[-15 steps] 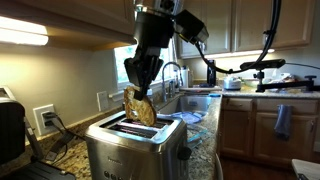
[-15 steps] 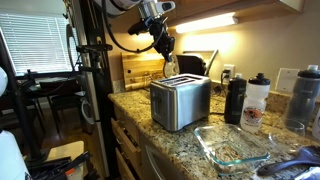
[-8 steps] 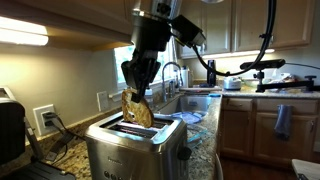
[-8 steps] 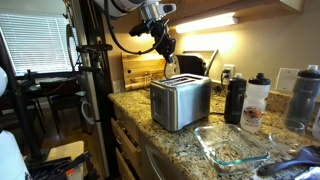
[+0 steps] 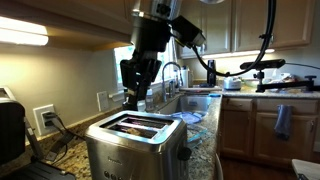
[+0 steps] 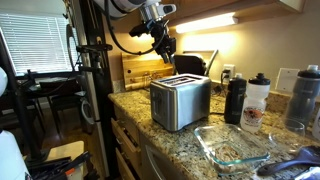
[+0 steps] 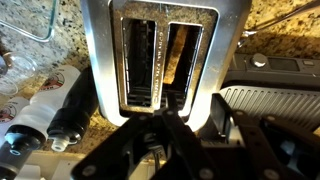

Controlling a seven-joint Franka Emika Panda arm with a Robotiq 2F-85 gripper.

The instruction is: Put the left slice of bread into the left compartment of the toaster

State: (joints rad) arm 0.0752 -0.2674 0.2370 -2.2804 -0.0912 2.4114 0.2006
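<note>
The fingers (image 7: 222,115) hang partly open and empty right over the toaster (image 7: 100,60), and the slice of bread (image 7: 181,55) stands on edge in one slot straight below them, lengthwise along it.

So the bread slice (image 7: 181,55) isn't dangling from the gripper (image 5: 132,98) anymore. It's dropped down into a slot of the toaster (image 5: 135,135), and the fingers now hang apart with nothing in them, just above.
</note>
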